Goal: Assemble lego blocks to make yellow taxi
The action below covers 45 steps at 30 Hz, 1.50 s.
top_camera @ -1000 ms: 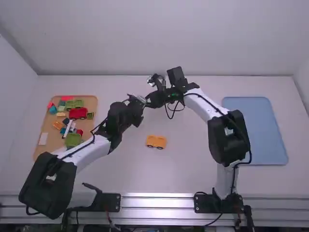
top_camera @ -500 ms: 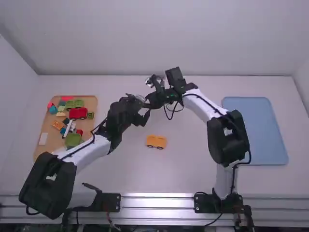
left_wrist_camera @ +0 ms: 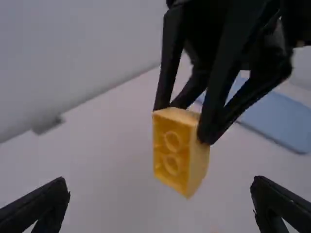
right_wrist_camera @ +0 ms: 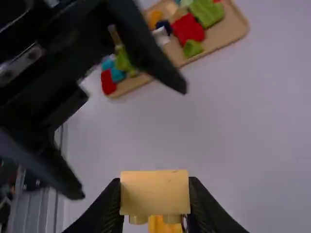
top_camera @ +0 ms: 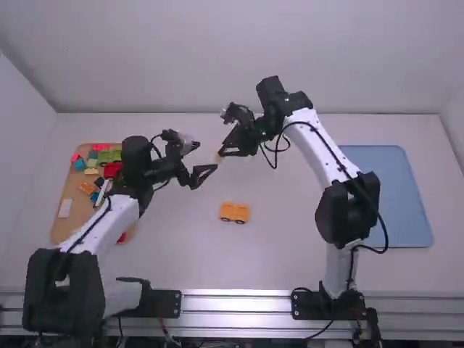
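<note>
Two robot arms face each other above a white desk point(top_camera: 290, 254); the right gripper point(top_camera: 222, 154) has its fingers clamped on a small yellow block point(left_wrist_camera: 172, 160), which sticks out past their tips, toward the left arm's side; the left gripper point(top_camera: 206, 156) has its fingers spread apart, with nothing between their tips, and stands near the block without touching it; in the left wrist view, the block's open side shows two round shapes, one above the other.

On the desk, nearer the arm bases than either pair of fingers, sits a yellow-orange toy vehicle point(top_camera: 234, 212) with dark wheels; it lies apart from both grippers; to the left of the left fingers is a wooden tray point(top_camera: 73, 194) holding loose pieces, among them a red block point(right_wrist_camera: 187, 29) and a green block point(right_wrist_camera: 206, 12); well to the right of the right fingers lies a flat blue tray point(top_camera: 395, 196).
</note>
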Available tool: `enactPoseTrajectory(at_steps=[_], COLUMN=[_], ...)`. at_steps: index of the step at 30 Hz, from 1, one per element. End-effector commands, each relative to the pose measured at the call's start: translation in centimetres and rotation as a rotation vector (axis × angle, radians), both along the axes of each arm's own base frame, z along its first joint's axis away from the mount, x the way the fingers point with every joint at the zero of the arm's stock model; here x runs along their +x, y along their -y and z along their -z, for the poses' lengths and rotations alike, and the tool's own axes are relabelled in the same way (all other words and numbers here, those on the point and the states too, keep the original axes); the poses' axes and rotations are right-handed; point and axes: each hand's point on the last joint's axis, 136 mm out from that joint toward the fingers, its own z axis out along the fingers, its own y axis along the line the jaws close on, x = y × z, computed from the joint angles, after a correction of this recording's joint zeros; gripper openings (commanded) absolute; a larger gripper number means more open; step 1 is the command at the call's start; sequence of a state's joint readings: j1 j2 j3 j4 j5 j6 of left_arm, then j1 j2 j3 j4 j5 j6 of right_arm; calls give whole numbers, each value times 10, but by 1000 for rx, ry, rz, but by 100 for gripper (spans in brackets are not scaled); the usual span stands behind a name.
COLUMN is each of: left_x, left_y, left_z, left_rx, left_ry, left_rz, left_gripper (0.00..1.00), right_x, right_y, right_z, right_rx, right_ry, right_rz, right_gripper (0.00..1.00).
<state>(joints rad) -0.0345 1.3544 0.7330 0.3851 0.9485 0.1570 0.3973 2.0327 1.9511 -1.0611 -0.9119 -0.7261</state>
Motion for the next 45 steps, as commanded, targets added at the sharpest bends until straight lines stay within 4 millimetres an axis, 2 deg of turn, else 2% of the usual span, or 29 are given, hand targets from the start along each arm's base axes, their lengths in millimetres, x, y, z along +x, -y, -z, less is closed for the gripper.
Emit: enactPoseTrajectory(at_steps=[1, 4, 6, 10, 14, 17, 20, 22, 27, 30, 37, 41, 44, 45], left_x=[-34, -37, -34, -38, -39, -34, -32, -28, -26, -24, -23, -23, -23, -23], left_y=[16, 19, 23, 26, 24, 28, 33, 35, 32, 28, 26, 27, 27, 28], left_z=[-4, 0, 10, 13, 7, 10, 13, 16, 17, 16, 16, 15, 14, 14], left_rx=[-112, -135, -136, -151, -161, -151, -139, -129, -127, -130, -129, -128, -127, -127], left_ry=[-20, -11, -31, -29, -8, -24, -30, -39, -39, -41, -35, -24, -20, -17], left_rz=[289, 356, 361, 408, 425, 391, 375, 352, 337, 328, 322, 326, 328, 331], left_gripper=[99, 99, 99, 100, 92, 81, 76, 68, 55, 50, 48, 36, 22, 10], right_x=[-7, -16, -21, -20, -26, -28, -32, -33, -32, -32, -29, -30, -29, -29], right_y=[-4, -4, -5, -5, -6, -7, -12, -15, -13, -13, -11, -11, -11, -11], right_z=[-11, -13, -14, -11, -9, -6, -6, -6, -6, -6, -6, -5, -5, -5], right_rx=[40, 32, 29, 11, -2, -22, -20, -18, -18, -18, -25, -30, -30, -29], right_ry=[210, 231, 230, 231, 217, 224, 227, 229, 229, 230, 231, 234, 238, 239], right_rz=[-170, -218, -234, -230, -244, -251, -265, -270, -267, -268, -260, -263, -262, -262], right_gripper=[11, 11, 11, 11, 11, 11, 10, 9, 9, 9, 9, 9, 10, 13])
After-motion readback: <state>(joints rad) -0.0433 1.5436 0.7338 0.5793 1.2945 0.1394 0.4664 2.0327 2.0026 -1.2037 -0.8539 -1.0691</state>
